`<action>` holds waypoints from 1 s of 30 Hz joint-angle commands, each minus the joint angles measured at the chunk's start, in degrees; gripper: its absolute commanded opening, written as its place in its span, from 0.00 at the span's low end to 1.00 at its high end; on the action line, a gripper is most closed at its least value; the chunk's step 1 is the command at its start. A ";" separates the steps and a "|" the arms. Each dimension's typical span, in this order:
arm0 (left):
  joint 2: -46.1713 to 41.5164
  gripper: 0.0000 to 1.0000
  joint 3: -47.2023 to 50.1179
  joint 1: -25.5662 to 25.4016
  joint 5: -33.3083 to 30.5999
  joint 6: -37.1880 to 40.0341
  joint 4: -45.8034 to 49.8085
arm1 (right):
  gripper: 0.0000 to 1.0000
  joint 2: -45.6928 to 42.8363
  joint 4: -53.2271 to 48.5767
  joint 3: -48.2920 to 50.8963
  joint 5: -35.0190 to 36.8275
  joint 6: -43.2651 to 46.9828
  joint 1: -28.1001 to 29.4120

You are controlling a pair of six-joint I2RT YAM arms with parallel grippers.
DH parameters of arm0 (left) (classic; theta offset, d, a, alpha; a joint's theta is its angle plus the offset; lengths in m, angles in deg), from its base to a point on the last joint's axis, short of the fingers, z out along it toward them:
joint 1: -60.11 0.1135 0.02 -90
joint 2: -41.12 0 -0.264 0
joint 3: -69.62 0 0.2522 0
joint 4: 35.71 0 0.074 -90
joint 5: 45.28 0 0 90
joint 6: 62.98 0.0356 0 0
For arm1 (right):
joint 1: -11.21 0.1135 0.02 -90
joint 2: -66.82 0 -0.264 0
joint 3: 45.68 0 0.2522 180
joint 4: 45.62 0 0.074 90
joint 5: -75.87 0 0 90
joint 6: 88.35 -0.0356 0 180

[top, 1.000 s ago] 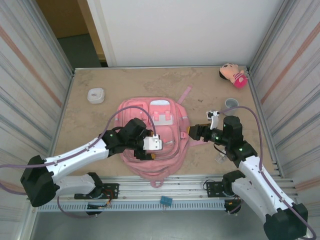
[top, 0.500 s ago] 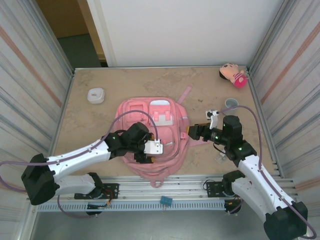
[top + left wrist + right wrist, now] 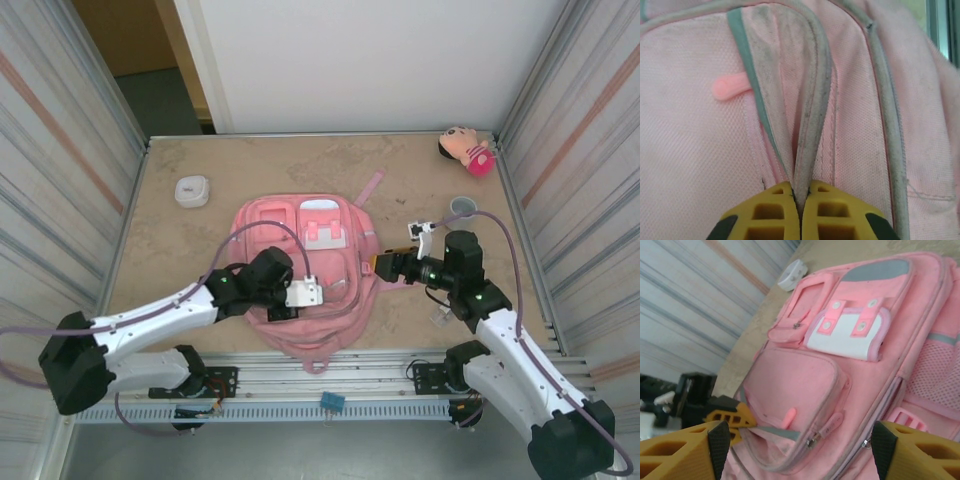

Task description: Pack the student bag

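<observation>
Where left fingers [image 3: 742, 220] pinch, student bag [image 3: 690, 150], woven pink

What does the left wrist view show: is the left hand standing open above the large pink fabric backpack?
No, the left hand is shut, its yellow fingers pinching a fold of the large pink fabric backpack.

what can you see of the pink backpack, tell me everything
The student bag is a large pink fabric backpack lying flat, front up, on the table. It has several zipped front pockets, a white flap patch with snaps, a mesh side pocket, grey piping and pink straps. The left gripper is shut, pinching a fold at a pocket's edge.
</observation>
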 commanded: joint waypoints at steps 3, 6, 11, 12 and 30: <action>-9.64 0.00 5.56 7.98 17.79 -7.61 -13.33 | 0.75 4.97 6.90 -0.07 -8.23 0.48 1.54; -11.15 0.00 6.49 9.64 20.25 -8.32 -15.01 | 0.76 8.02 7.73 -1.81 -9.92 1.69 3.24; -10.23 0.00 4.90 10.50 22.55 -7.61 -12.15 | 0.77 14.26 9.49 -4.59 -13.35 4.06 5.08; -10.35 0.00 4.99 10.59 22.69 -7.64 -12.50 | 0.78 15.78 10.31 -4.69 -13.91 4.44 5.39; -9.91 0.00 5.19 11.66 21.95 -7.57 -13.44 | 0.71 33.94 -1.08 -17.56 -23.67 18.59 10.50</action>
